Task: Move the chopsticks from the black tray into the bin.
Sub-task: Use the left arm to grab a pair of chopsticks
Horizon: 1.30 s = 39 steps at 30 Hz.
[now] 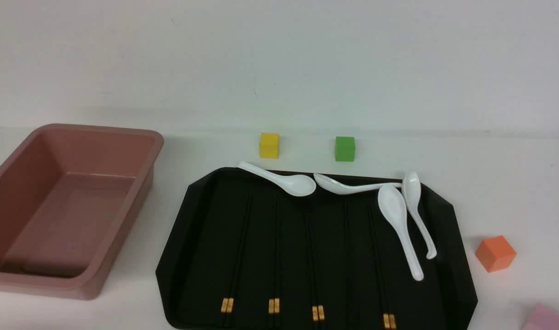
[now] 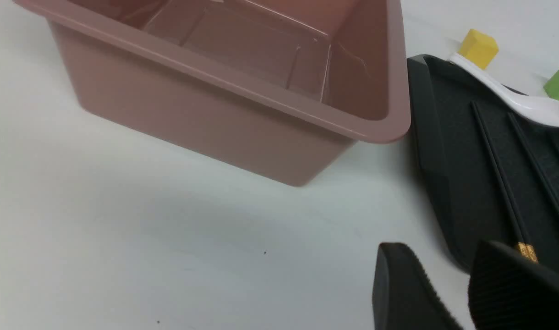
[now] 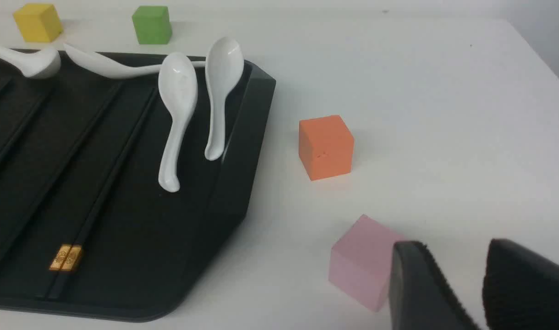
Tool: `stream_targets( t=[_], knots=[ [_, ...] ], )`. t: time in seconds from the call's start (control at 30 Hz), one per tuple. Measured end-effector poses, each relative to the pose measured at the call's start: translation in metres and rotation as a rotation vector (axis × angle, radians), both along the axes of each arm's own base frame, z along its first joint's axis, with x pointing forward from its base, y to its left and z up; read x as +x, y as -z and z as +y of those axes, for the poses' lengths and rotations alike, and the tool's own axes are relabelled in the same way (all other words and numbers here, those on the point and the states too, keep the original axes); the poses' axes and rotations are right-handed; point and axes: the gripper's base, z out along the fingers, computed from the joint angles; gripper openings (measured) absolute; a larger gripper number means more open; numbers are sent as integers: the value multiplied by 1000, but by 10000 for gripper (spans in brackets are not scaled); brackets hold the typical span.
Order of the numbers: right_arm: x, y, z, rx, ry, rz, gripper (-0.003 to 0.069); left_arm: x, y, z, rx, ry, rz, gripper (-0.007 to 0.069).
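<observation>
The black tray (image 1: 201, 238) lies mid-table. Several pairs of chopsticks (image 1: 241, 256) lie in it side by side, gold bands towards me. The pink-brown bin (image 1: 101, 129) stands empty to the tray's left. Neither gripper shows in the front view. In the left wrist view my left gripper (image 2: 449, 266) is open and empty, above the table by the tray's (image 2: 444, 151) near left corner, close to the gold band of the leftmost chopsticks (image 2: 497, 169); the bin (image 2: 206, 114) is beyond. In the right wrist view my right gripper (image 3: 453, 261) is open and empty, right of the tray (image 3: 233, 151) and its chopsticks (image 3: 96, 211).
Several white spoons (image 1: 398, 224) lie along the tray's far and right sides. A yellow cube (image 1: 269, 145) and a green cube (image 1: 344, 149) stand behind the tray. An orange cube (image 1: 495, 253) and a pink cube (image 1: 543, 317) stand right of it; the pink cube (image 3: 359, 261) is beside my right gripper.
</observation>
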Motion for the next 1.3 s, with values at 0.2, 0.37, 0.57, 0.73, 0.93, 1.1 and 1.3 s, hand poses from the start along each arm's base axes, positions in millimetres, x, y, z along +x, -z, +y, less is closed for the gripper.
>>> stream_targets(
  t=[0.2,0.37,0.57,0.73,0.93,1.1,1.3],
  knots=[
    [0,0,0,0,0,0,240,0,0,0,0,0,0,238],
    [0,0,0,0,0,0,240,0,0,0,0,0,0,238],
    [0,0,0,0,0,0,240,0,0,0,0,0,0,238],
    [0,0,0,0,0,0,240,0,0,0,0,0,0,238],
    [0,0,0,0,0,0,240,0,0,0,0,0,0,238],
    [0,0,0,0,0,0,240,0,0,0,0,0,0,238],
    [0,0,0,0,0,0,240,0,0,-1,-61,-5,4,238]
  ],
)
